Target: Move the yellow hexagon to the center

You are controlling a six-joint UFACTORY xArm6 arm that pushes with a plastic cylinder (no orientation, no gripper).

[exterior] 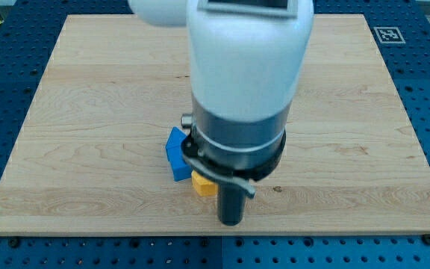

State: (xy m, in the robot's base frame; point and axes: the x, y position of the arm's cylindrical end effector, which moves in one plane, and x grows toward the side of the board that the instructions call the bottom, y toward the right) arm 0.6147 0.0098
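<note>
My tip (231, 222): lower end of the straight dark rod, showing below the arm's white and grey body (241, 82), down near the view's bottom edge of the pale wooden board (88, 112). No jaws on this rig, so nothing to open or close; the rod grips nothing.

Small yellow block (204, 184): just to the view's left of my tip and slightly toward the view's top. Only part of it shows; the dark collar (237, 153) of the arm covers its right side, so I can't confirm the hexagon shape from here. Whether the rod touches it, I cannot tell: the contact zone is hidden behind the rod and collar.

Blue block (177, 154): further to the view's left of my tip and higher up, touching or just beside the yellow block on its upper-left. Angular shape, exact form not readable, right side partly hidden by the collar.

Both blocks sit together below the middle of the board, toward the view's bottom edge.

Board lies on a blue perforated table (6, 45). Black-and-white square marker (387, 34) on the table just right of the board's top-right corner, well apart from my tip.
</note>
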